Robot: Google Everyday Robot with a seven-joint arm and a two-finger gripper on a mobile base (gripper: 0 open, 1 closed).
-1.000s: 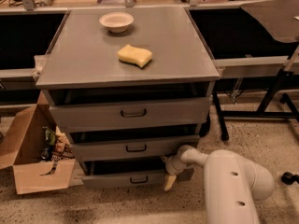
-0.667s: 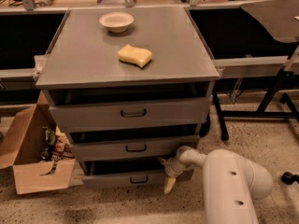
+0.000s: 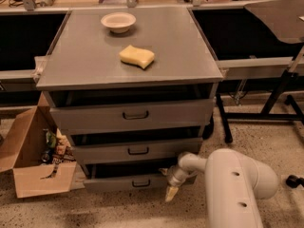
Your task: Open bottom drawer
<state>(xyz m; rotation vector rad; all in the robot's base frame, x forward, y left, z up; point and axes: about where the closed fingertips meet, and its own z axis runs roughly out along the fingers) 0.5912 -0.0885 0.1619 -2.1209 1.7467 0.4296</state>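
The robot's white arm (image 3: 237,189) comes in from the lower right corner of the camera view. Its thick rounded link narrows to a slimmer wrist that bends left and down toward the foot of the grey drawer cabinet (image 3: 85,61). The gripper (image 3: 167,182) sits low, just above the speckled floor (image 3: 118,213), at the right end of the bottom drawer (image 3: 114,183). Its 2 yellowish fingertips stand apart, 1 up by the drawer's top edge and 1 pointing down past its lower edge. The claw is spread and grips nothing. The drawer's small dark loop handle (image 3: 141,183) is just to the left of the gripper and is not touched.

The bottom drawer is the lowest of 3 in the cabinet and has the slimmest front. A dark gap shows above it (its inside is too dark to make out). The middle drawer (image 3: 137,151) and the top drawer (image 3: 133,115) also have dark gaps above their fronts.

On the cabinet top, a pale round bowl (image 3: 118,21) stands near the back edge. A yellow sponge (image 3: 137,56) lies apart from it, closer to the front. To the left of the cabinet, an open cardboard box (image 3: 28,179) sits on the floor and holds a jumble of packets.
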